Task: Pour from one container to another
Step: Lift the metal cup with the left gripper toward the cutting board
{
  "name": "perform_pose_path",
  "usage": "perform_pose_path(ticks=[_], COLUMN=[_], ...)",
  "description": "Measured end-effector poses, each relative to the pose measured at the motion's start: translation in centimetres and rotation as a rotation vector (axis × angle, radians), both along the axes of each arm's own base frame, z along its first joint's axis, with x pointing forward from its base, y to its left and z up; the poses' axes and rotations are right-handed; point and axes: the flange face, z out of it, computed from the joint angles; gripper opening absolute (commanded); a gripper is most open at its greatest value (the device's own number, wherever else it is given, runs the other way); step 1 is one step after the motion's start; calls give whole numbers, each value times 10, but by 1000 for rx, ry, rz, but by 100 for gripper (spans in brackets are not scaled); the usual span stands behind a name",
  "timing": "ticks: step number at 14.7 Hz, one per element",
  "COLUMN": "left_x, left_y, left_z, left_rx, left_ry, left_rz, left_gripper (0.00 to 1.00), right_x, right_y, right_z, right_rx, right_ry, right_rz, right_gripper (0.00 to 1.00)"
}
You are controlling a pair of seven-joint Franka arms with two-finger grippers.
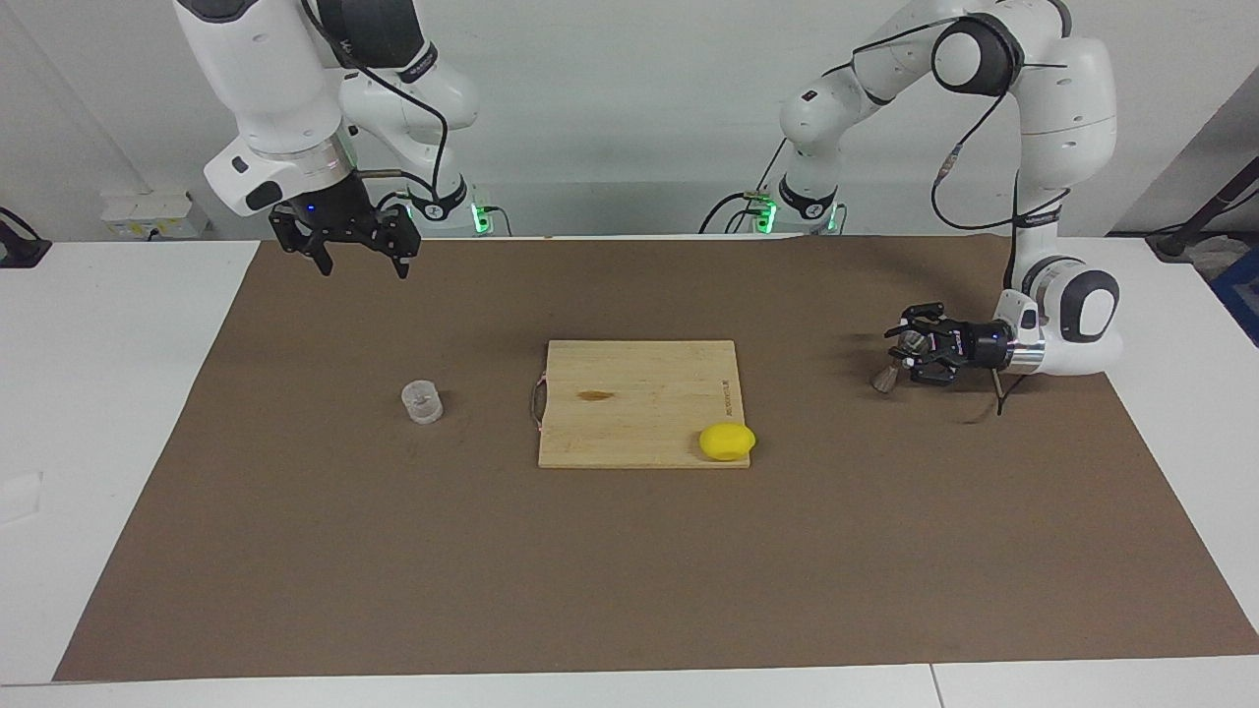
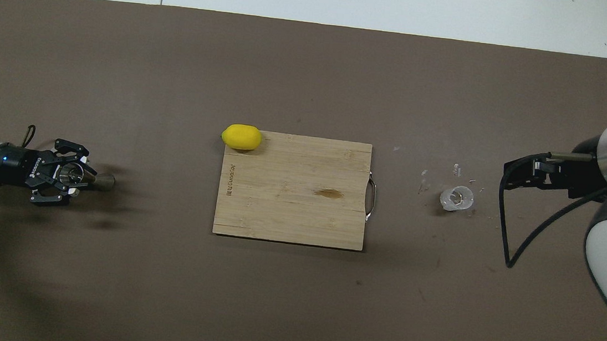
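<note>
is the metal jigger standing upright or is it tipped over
Tipped. The left gripper holds the jigger tilted, lower cone angled down toward the mat; overhead, it points sideways toward the cutting board.

The left gripper (image 2: 77, 176) lies level over the mat (image 2: 290, 303), its fingers closed around the jigger (image 2: 92, 179), which seems tilted. The cup (image 2: 457, 198) stands toward the right arm's end, near the right gripper (image 2: 517, 174). Between them, a lemon (image 2: 241, 136) sits on a board (image 2: 291, 214) corner
</note>
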Motion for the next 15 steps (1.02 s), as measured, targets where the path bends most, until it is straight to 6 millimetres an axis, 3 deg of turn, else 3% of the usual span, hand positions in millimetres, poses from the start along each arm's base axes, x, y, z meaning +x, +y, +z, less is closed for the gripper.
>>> perform_pose_path(ticks=[3, 5, 8, 12, 15], left_x=[11, 14, 17, 31, 38], left_y=[-9, -13, -23, -59, -94], left_z=[9, 12, 14, 42, 57], left_rx=[13, 17, 22, 14, 16], left_ry=[-19, -22, 17, 148, 198], left_rz=[-22, -32, -49, -83, -119], left_gripper=[32, 24, 23, 22, 10], right_x=[0, 0, 0, 0, 0], right_y=[-1, -2, -2, -2, -2], right_z=[0, 0, 0, 0, 0], right_rx=[0, 0, 0, 0, 0], right_ry=[0, 0, 0, 0, 0], right_rz=[-2, -3, -3, -3, -3], right_gripper=[100, 100, 100, 100, 100])
